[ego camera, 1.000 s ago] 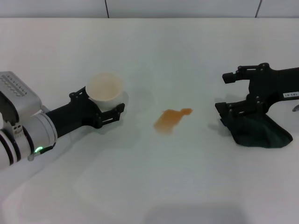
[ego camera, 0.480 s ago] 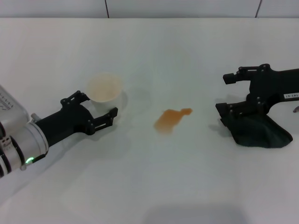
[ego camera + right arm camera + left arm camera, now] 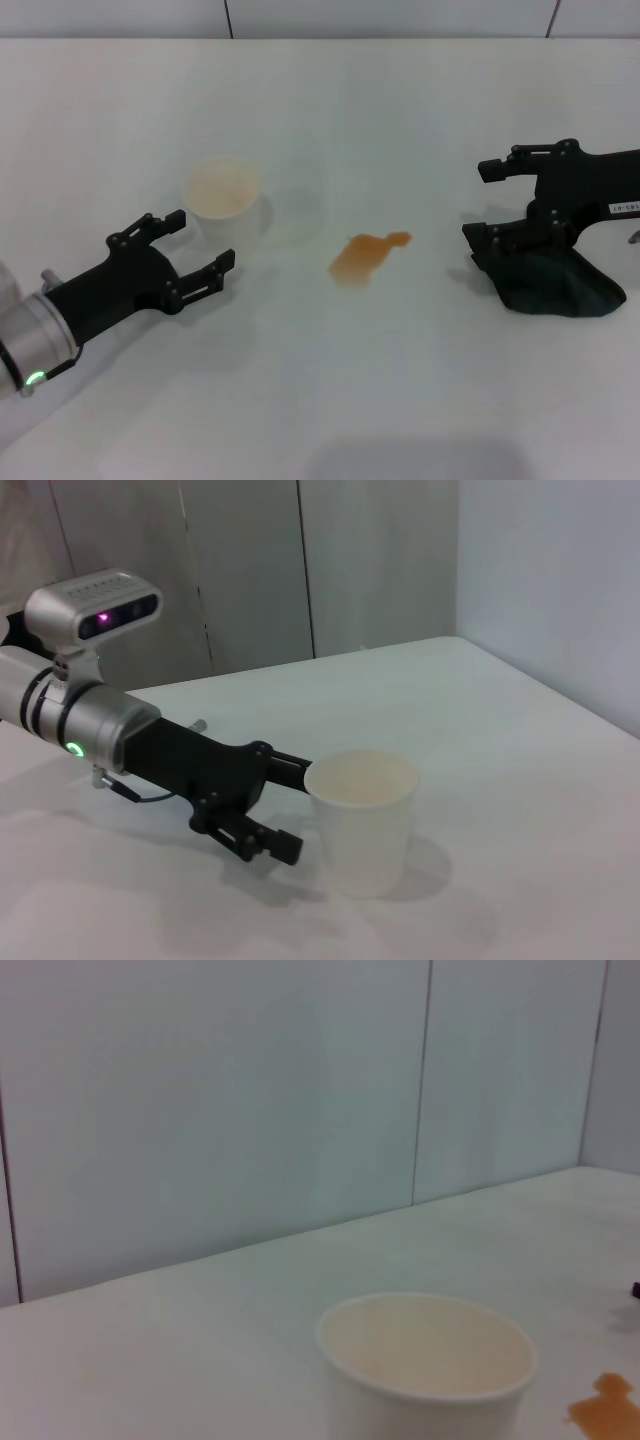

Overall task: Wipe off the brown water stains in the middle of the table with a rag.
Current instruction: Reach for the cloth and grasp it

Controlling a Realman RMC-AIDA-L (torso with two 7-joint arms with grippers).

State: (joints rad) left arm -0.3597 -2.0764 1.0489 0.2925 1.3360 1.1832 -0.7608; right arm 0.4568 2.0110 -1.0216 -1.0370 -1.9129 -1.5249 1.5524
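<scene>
The brown water stains point(image 3: 365, 255) are a small orange-brown blotch with a narrow tail in the middle of the white table point(image 3: 400, 110). They also show in the left wrist view point(image 3: 605, 1412). The rag point(image 3: 556, 281), a dark bunch, lies at the right. My right gripper point(image 3: 478, 200) is open, its lower finger hovering over the rag. My left gripper point(image 3: 204, 237) is open and empty at the left, just clear of a white paper cup point(image 3: 225, 199). In the right wrist view the left gripper point(image 3: 298, 810) stands beside the cup point(image 3: 362, 820).
The paper cup stands upright left of the stain and fills the foreground of the left wrist view point(image 3: 425, 1360). A pale panelled wall runs behind the table's far edge point(image 3: 300, 1110). Bare tabletop lies between the stain and the rag.
My left gripper has drawn back toward the near left, leaving the cup standing. The right arm, rag and stain have not moved.
</scene>
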